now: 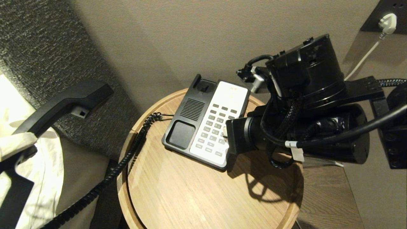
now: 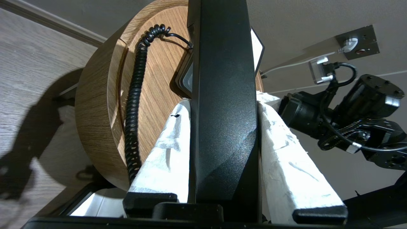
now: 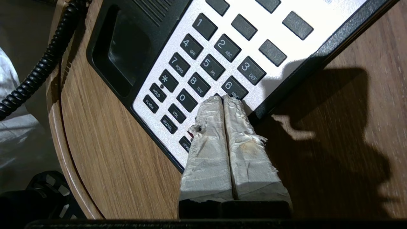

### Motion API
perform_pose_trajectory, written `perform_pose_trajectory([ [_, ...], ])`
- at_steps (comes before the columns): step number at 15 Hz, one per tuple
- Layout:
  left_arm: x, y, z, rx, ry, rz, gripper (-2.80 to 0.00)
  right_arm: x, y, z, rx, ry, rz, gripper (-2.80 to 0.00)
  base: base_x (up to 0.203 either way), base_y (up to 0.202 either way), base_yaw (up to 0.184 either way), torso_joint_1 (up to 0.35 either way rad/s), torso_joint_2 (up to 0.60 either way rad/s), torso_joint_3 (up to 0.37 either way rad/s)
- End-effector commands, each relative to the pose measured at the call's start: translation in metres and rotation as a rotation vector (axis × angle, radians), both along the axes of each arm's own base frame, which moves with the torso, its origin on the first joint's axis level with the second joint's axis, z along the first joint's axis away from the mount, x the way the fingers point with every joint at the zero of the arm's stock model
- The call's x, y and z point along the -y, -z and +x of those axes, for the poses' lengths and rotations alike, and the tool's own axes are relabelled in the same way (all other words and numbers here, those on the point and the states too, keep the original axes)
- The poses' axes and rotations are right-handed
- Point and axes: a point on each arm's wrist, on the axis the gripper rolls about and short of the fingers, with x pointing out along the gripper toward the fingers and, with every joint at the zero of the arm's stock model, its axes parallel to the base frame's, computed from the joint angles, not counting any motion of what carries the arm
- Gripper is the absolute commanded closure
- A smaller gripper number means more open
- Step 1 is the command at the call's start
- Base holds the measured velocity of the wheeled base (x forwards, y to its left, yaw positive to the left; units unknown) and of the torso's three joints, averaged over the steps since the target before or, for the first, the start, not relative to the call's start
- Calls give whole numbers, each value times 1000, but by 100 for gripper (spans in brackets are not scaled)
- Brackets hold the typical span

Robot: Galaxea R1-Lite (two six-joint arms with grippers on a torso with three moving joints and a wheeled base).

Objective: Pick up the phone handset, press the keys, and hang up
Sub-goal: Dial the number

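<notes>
Closed right tool tips touch keypad; left tool grips phone handset aloft.

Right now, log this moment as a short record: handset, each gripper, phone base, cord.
handset: phone handset off its cradle, raised left of the round table
left gripper: jaws shut on the handset
right gripper: jaws shut, tips at the keypad by key 6
phone base: on the table, cradle empty
cord: coiled, trailing over the table's left rim
</notes>
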Motion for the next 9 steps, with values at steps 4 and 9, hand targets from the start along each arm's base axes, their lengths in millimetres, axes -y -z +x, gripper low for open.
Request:
perform_pose_trajectory([
  [4,0,1,0,-5,-2,-1,0,-2,5,2,-18,13,4,0,0,0,0,0,0,0],
  [9,0,0,0,0,-2,-5,0,-4,9,4,-23,14,-5,0,0,0,0,0,0,0],
])
